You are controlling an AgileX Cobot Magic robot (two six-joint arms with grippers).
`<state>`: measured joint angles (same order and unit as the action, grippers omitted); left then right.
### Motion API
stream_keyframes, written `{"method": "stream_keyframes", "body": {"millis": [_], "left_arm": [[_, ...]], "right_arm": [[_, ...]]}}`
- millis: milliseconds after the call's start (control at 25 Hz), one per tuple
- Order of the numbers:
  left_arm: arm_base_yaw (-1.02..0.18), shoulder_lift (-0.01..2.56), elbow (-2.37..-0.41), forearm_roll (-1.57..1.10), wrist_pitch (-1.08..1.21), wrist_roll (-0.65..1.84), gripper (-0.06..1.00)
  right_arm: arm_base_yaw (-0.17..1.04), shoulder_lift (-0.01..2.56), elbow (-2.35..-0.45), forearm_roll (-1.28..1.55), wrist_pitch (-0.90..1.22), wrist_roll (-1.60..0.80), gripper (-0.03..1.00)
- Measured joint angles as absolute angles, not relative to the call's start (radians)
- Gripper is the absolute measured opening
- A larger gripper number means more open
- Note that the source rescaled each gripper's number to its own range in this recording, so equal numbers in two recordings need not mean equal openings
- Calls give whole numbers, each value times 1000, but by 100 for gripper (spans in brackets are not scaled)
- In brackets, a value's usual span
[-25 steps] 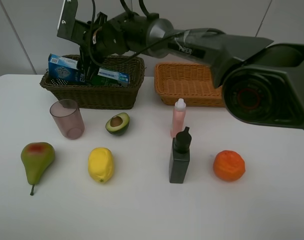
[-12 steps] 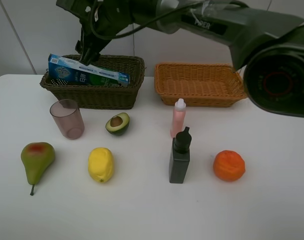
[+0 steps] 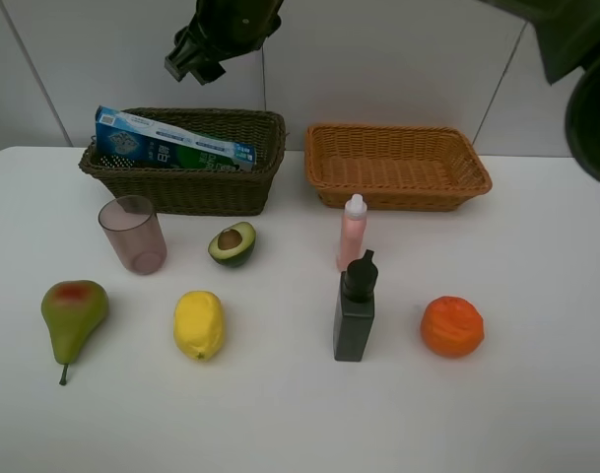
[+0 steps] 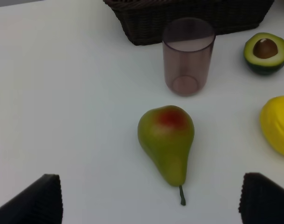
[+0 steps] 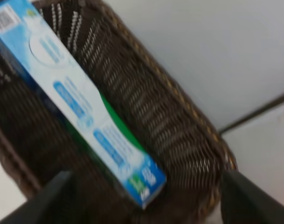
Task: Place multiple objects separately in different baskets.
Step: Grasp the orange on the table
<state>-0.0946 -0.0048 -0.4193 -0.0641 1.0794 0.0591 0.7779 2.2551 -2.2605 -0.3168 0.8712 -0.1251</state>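
Lifted since a second ago, the right pincer (image 3: 194, 57) now hangs above the dark woven basket (image 3: 191, 187), jaws apart and empty. Inside, the glossy blue-green toothpaste box (image 3: 171, 146) lies slanted, one end above the rim. The left pincer (image 4: 151, 200) gapes wide near the smooth pear (image 4: 166, 142), with white counter (image 4: 62, 116) all around it.

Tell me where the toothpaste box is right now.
In the exterior high view, the toothpaste box lies slanted inside the dark basket at the back left, behind the mauve cup and left of the orange basket.
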Motion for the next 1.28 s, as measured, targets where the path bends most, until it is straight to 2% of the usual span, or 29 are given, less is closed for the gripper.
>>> {"method": "stream_keyframes", "body": {"millis": [160,360,480,960,1280], "left_arm": [[-95,-5,-419,-64,1079,59,100],[-95,-5,-419,-64,1079,59,100],[-95,-5,-419,-64,1079,59,100],[-95,-5,-419,-64,1079,59,100],[-95,-5,-419,-64,1079,59,100]], "right_arm": [[768,2211,-2250,-323,974,-126,51],[740,2116,-2138,-332,1004,-149,74],[714,2036,-2022,-345,1009,-153,82],[522,1628,-1412,-295,962,-153,84],[404,1545,-1196,-144,968,-153,84]]}}
